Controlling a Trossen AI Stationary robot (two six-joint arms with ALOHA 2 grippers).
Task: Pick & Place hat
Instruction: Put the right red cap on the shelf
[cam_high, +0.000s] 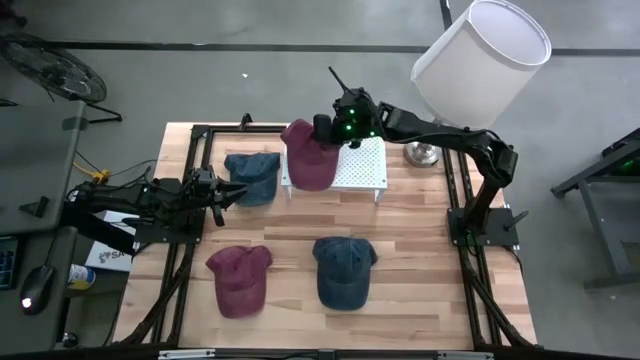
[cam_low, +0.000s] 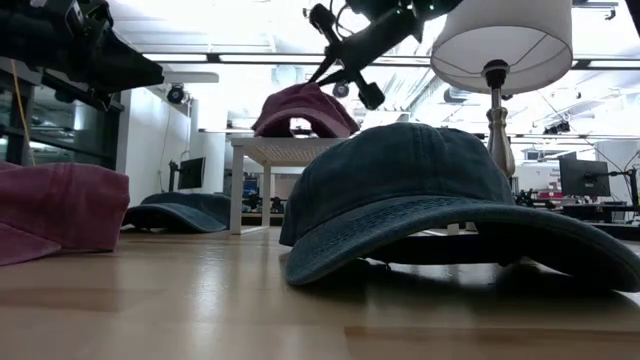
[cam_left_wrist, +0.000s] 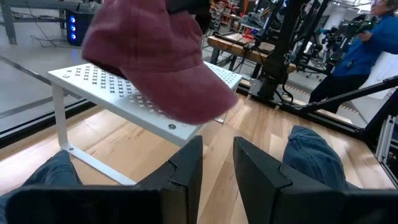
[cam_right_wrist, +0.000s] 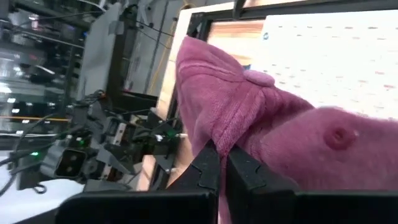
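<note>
A maroon hat (cam_high: 308, 157) is held just above the white perforated stand (cam_high: 365, 165) at the table's far middle, overhanging its left edge; it shows in the low view (cam_low: 305, 108) and the left wrist view (cam_left_wrist: 155, 56). My right gripper (cam_high: 327, 130) reaches in from the right and is shut on its crown (cam_right_wrist: 222, 158). My left gripper (cam_high: 238, 193) waits open (cam_left_wrist: 217, 155) at the table's left, beside a blue hat (cam_high: 255, 178) that lies on the table. My right gripper pinches a raised fold of the maroon hat's crown cloth (cam_right_wrist: 208, 127) between its two fingers, near the top button (cam_right_wrist: 258, 78). The fingers slant down from above and from the right. The hat's underside is still in the air above the stand's top (cam_low: 290, 143), its left part hanging past the edge.
A second maroon hat (cam_high: 240, 278) and a second blue hat (cam_high: 343, 270) lie on the near half of the table. A lamp with a white shade (cam_high: 480, 50) stands at the far right, its base (cam_high: 422, 153) beside the stand. A person (cam_left_wrist: 367, 43) shows beyond the table.
</note>
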